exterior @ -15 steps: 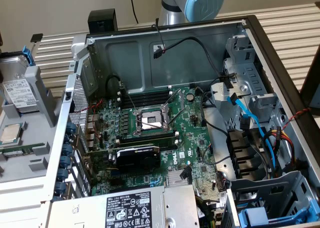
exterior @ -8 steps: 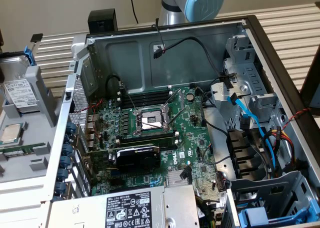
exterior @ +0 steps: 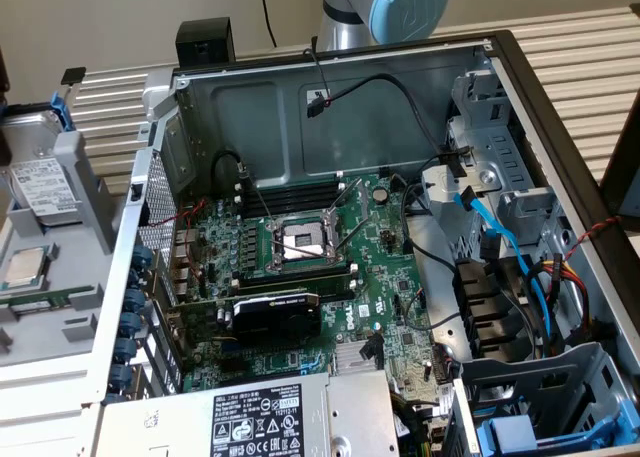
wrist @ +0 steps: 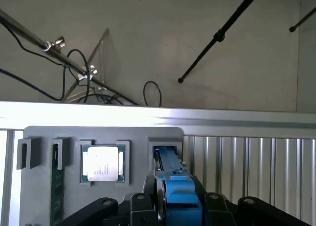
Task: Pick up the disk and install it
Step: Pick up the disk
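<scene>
The disk (exterior: 40,187) is a silver drive with a white label in a blue carrier. It stands on edge in a slot of the grey tray (exterior: 60,327) at the exterior view's left, outside the computer case. In the wrist view the disk (wrist: 173,171) shows edge-on, its blue carrier rising out of the tray slot. My gripper (wrist: 175,208) sits over its upper end, the black fingers pressed against both sides of the carrier, shut on it. The arm's joint (exterior: 400,7) shows behind the case.
A square CPU chip (wrist: 102,162) and a green memory stick (wrist: 57,186) lie in the tray (wrist: 133,137) beside the disk. The open case (exterior: 330,107) holds the motherboard (exterior: 300,247), loose cables, drive bays (exterior: 500,307) and another blue-carrier drive (exterior: 520,432).
</scene>
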Controlling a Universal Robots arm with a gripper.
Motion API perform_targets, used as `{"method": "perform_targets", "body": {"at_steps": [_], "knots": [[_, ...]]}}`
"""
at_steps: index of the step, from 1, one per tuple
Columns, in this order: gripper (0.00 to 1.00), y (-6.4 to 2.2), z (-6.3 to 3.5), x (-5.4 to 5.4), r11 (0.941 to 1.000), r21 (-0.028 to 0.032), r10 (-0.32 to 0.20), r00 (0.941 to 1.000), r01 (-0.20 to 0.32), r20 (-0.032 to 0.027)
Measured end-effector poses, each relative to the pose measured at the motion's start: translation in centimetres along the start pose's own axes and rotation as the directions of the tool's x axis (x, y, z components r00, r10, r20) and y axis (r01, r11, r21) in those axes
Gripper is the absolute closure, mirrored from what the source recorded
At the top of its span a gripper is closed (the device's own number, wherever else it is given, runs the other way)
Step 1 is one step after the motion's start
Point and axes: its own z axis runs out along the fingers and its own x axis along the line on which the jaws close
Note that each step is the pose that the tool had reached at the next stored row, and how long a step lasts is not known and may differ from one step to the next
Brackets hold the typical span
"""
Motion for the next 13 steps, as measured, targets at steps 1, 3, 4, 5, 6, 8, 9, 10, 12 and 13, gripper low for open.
{"method": "perform_targets", "body": {"at_steps": [1, 3, 4, 5, 6, 8, 9, 10, 12, 13], "knots": [[0.61, -0.05, 0.0, 0.0, 1.0, -0.0001, 0.0, 1.0, 0.0, 0.0], [0.61, -0.14, 0.0, 0.01, 1.0, -0.0002, 0.0, 1.0, 0.0, 0.0], [0.61, -0.19, 0.01, 0.01, 1.0, -0.0001, 0.0, 1.0, 0.0, 0.0], [0.61, -0.21, 0.03, 0.01, 1.0, 0.0002, 0.0, 1.0, 0.0, 0.0001], [0.61, -0.2, 0.03, 0.01, 1.0, 0.0, 0.0, 1.0, 0.0, 0.0], [0.61, -0.21, 0.04, 0.01, 1.0, -0.0001, 0.0, 1.0, 0.0, 0.0], [0.61, -0.21, 0.04, 0.01, 1.0, -0.0002, 0.0, 1.0, 0.0, 0.0], [0.61, -0.21, 0.04, 0.01, 1.0, -0.0002, 0.0, 1.0, 0.0, 0.0], [0.61, -0.21, 0.04, 0.01, 1.0, -0.0002, 0.0, 1.0, 0.0, 0.0], [0.61, -0.22, 0.05, 0.01, 1.0, -0.0002, 0.0, 1.0, 0.0, 0.0]]}}
